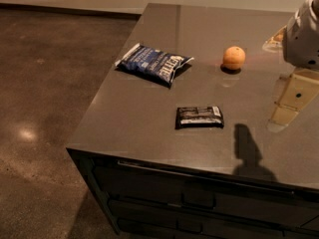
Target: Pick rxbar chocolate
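The rxbar chocolate [199, 117] is a small flat black bar with white lettering. It lies flat on the dark counter [149, 128], near the front edge and about mid-width. My gripper [291, 101] hangs at the right edge of the view, white above and beige below. It is above the counter, to the right of the bar and well apart from it, holding nothing. Its shadow [247, 151] falls on the counter right of the bar.
A dark-blue crinkly chip bag [153, 63] lies behind and left of the bar. A round orange fruit [234, 58] sits behind and right of it. The counter's front and left edges drop to drawers [199, 198] and a concrete floor [45, 108].
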Tool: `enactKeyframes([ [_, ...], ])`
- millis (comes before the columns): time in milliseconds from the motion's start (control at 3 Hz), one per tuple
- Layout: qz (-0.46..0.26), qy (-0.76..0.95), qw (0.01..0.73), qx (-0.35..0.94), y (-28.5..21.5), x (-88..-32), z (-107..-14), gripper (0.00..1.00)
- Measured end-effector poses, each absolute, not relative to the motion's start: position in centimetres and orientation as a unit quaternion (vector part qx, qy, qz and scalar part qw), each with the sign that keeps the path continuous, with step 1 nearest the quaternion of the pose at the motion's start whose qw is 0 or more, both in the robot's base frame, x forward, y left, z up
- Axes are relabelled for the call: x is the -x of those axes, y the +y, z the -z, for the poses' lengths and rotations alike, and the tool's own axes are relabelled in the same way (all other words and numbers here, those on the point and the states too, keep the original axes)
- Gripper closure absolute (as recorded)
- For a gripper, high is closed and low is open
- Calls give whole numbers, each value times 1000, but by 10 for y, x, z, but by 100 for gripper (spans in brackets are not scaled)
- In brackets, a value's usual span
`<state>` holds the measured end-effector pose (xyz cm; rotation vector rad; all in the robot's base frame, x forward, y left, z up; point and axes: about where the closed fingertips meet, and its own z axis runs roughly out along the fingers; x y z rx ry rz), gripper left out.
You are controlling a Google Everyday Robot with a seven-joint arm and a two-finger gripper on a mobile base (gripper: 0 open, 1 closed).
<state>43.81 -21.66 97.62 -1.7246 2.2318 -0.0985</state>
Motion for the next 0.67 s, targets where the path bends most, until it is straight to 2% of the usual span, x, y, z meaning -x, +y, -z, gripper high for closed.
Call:
enactKeyframes([
  [667, 28, 769, 158, 619, -212, -444, -976, 0],
])
